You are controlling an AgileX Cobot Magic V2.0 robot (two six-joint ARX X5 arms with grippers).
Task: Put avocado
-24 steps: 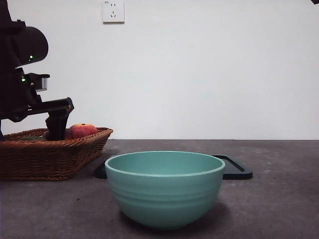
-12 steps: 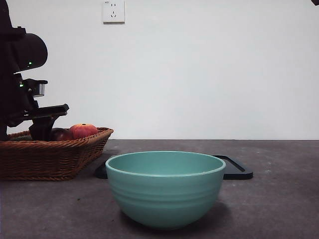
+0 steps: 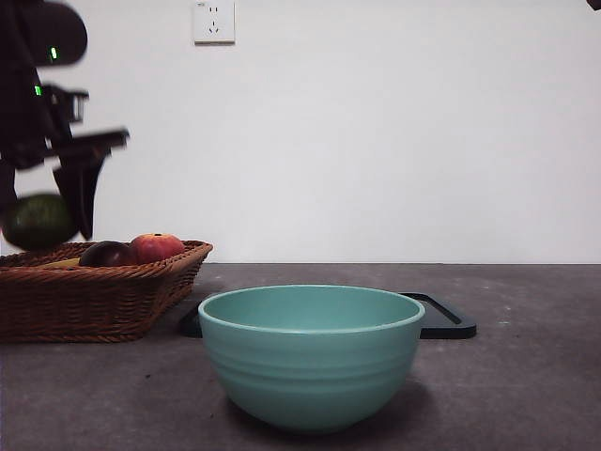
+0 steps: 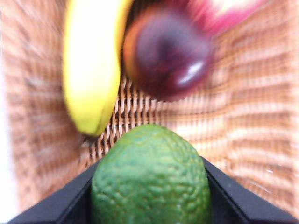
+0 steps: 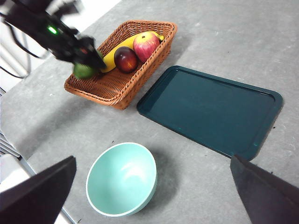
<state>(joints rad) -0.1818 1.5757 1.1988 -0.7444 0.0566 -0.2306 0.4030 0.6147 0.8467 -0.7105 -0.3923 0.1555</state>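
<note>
My left gripper is shut on the dark green avocado and holds it in the air above the wicker basket at the far left. In the left wrist view the avocado sits between the two black jaws over the basket's woven floor. The right wrist view shows the left gripper with the avocado over the basket. My right gripper hangs high above the table, open and empty.
In the basket lie a yellow banana, a dark maroon fruit and a red-orange fruit. A teal bowl stands at the front middle. A dark flat tray lies behind it.
The left gripper has risen out of the basket with the avocado in its jaws; before, it was down among the fruit.
</note>
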